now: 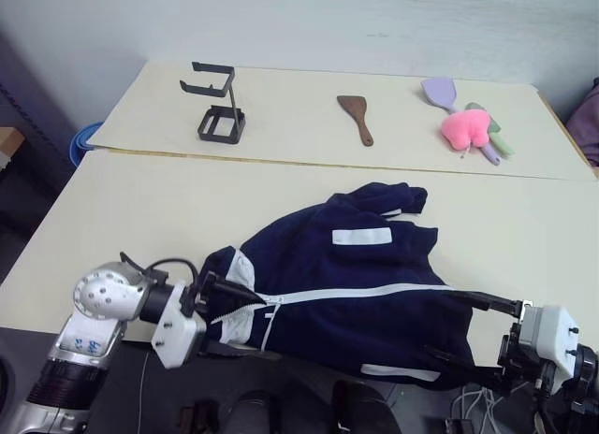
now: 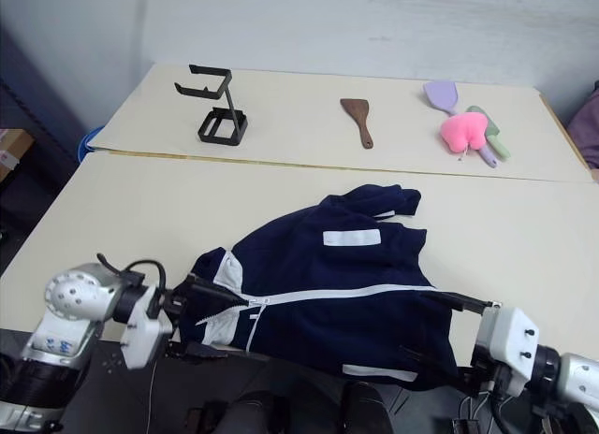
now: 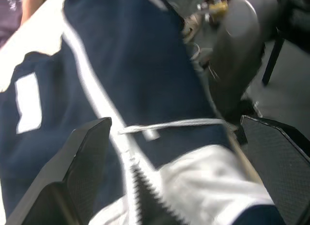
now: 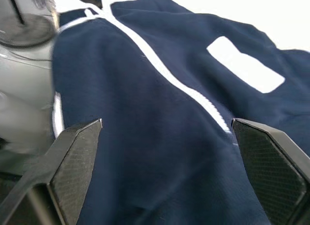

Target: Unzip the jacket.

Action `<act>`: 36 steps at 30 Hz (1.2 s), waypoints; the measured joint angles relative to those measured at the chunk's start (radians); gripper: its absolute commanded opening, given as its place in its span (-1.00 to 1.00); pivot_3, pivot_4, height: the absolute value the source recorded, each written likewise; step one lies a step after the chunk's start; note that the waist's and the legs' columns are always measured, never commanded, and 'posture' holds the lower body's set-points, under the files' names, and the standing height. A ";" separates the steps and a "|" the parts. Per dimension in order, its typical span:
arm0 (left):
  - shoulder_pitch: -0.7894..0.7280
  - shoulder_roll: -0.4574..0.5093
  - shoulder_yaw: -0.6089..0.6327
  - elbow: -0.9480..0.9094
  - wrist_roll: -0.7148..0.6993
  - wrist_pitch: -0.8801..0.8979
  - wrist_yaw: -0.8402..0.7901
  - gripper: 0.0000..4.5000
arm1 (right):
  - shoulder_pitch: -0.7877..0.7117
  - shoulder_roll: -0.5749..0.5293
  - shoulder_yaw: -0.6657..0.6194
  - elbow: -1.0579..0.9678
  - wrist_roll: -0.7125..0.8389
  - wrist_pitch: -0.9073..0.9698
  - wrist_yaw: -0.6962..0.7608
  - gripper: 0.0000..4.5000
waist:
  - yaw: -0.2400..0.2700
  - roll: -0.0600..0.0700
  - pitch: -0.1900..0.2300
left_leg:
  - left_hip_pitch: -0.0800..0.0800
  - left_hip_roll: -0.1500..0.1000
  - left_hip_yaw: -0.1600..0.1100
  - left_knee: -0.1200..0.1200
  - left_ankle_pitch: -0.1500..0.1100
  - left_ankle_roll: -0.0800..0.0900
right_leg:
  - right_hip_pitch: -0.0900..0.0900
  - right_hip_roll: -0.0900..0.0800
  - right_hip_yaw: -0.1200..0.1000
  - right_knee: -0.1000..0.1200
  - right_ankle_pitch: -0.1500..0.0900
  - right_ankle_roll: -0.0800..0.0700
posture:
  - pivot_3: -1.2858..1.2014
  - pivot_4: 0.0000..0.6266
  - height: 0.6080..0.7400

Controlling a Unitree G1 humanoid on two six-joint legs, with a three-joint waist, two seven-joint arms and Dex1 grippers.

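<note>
mostly zipped jacket (image 1: 346, 294) overhanging table (image 1: 112, 228) front edge, both grippers spread

Near bench (image 1: 122, 228): I see a pale cream top, its back edge meeting a second bench.
Far bench (image 1: 290, 116): same pale surface, butted against the near one, running to the wall.
Black wire stand (image 1: 217, 104): I see it upright on the far bench, toward my left end.
Brown wooden spatula (image 1: 357, 117): lies flat near the middle of the far bench, handle toward me.
Pink plush toy (image 1: 465, 129): sits on the far bench, right side.
Pastel utensils (image 1: 440, 93): I see a lilac spatula head behind the plush, with green and lilac handles beside it.
Blue object (image 1: 82, 139): I can see it on the floor beyond the benches' left edge; I cannot tell what it is.
</note>
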 measured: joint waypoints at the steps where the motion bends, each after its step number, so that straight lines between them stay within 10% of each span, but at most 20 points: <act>1: 0.002 -0.002 -0.012 0.021 0.009 -0.048 0.010 1.00 | 0.011 0.007 -0.004 0.000 0.002 -0.016 0.001 0.99 | 0.000 0.000 0.000 | 0.000 0.000 0.000 0.000 0.000 0.000 | 0.000 -0.001 0.001 0.000 0.000 0.000 | 0.03 -0.52 1.00; 12: -0.105 -0.098 -0.096 0.129 0.210 -0.198 0.250 1.00 | 0.022 0.022 0.050 -0.039 0.021 -0.015 -0.042 0.99 | 0.004 0.002 -0.002 | 0.000 -0.001 0.000 0.000 -0.001 0.001 | 0.000 -0.001 0.003 0.001 0.000 0.000 | 0.03 -0.52 1.00; 20: -0.097 -0.053 -0.178 0.000 -0.067 0.222 0.221 0.42 | 0.032 0.022 0.069 -0.066 0.025 0.027 -0.082 1.00 | 0.003 0.002 -0.002 | -0.001 0.000 -0.002 0.000 -0.001 0.002 | 0.000 -0.001 0.005 0.004 0.000 0.000 | 0.03 -0.52 1.00; 36: -0.066 -0.050 -0.157 -0.119 -0.191 0.605 0.186 0.41 | 0.042 0.022 0.101 -0.066 0.026 0.072 -0.116 1.00 | 0.004 0.002 -0.002 | -0.001 0.000 -0.001 0.001 0.000 0.001 | 0.000 0.000 0.004 0.001 0.000 0.000 | 0.03 -0.52 1.00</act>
